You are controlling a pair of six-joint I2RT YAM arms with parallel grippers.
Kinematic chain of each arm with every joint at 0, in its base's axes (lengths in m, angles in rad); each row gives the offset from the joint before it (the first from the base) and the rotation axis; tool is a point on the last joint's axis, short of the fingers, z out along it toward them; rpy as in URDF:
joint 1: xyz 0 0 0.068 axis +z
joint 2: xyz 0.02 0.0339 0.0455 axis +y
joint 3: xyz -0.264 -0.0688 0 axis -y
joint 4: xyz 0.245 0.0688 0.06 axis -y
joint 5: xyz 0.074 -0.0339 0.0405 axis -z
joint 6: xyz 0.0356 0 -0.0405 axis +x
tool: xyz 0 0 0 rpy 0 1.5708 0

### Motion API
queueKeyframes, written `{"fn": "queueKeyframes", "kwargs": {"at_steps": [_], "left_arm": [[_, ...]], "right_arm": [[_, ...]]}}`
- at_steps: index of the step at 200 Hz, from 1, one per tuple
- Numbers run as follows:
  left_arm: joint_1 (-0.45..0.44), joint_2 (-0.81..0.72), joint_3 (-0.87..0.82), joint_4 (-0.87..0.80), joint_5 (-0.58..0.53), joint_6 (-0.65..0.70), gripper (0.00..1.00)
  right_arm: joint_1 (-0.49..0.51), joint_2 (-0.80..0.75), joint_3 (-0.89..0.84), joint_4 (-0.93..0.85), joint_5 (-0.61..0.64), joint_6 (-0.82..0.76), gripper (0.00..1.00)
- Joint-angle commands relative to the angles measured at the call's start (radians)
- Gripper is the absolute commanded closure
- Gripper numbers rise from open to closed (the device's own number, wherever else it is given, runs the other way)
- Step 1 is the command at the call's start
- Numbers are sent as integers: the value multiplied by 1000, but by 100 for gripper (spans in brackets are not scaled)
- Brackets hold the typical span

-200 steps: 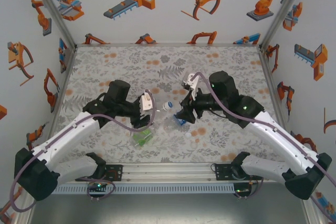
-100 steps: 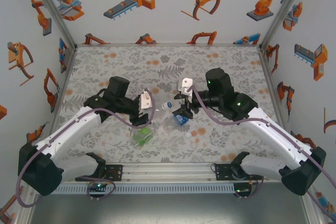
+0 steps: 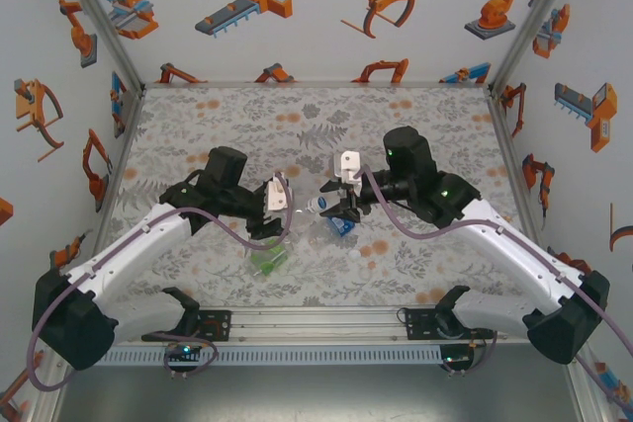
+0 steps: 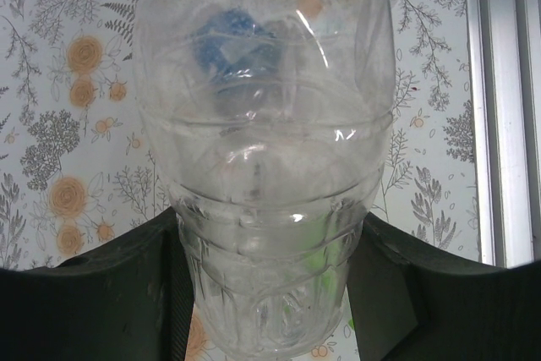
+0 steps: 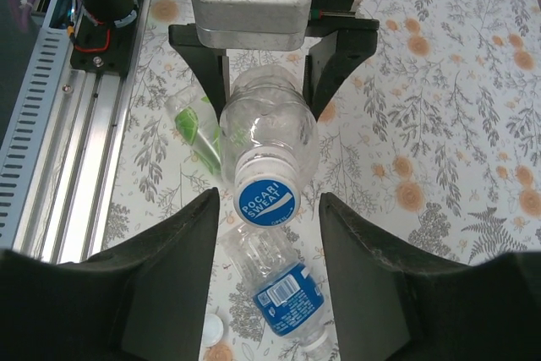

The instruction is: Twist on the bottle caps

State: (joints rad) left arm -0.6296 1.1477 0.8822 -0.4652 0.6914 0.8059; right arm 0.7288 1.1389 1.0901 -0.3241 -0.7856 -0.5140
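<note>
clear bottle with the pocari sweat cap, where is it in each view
top external: the clear bottle is mid-picture, lying level, cap end pointing right.
left wrist: it runs up the middle, seen along its length from the base end.
right wrist: it is centre, cap end facing the camera.
shared landmark: the blue-label bottle lies just below the cap end; in the left wrist view it is likely the blue smudge seen through the plastic.
</note>
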Motion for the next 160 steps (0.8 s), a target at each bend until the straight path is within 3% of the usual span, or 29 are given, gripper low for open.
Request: {"fn": "queueKeyframes", "kwargs": {"at_steps": [1,24,113,160], "left_arm": [[-3,-8,-8,12,13,11,100],[-3,-6,-6,11,9,13,100],[1,-2,-5,15,9,3,100],[1,3,-3,14,11,1,100]], "right_arm": [[-6,-3,-4,14,-24,-18,53],[-6,-2,-7,15,-36,-14,59],[-6,17,-30,54,-47,40,61],[-5,28,-31,74,-15,136,76]]}}
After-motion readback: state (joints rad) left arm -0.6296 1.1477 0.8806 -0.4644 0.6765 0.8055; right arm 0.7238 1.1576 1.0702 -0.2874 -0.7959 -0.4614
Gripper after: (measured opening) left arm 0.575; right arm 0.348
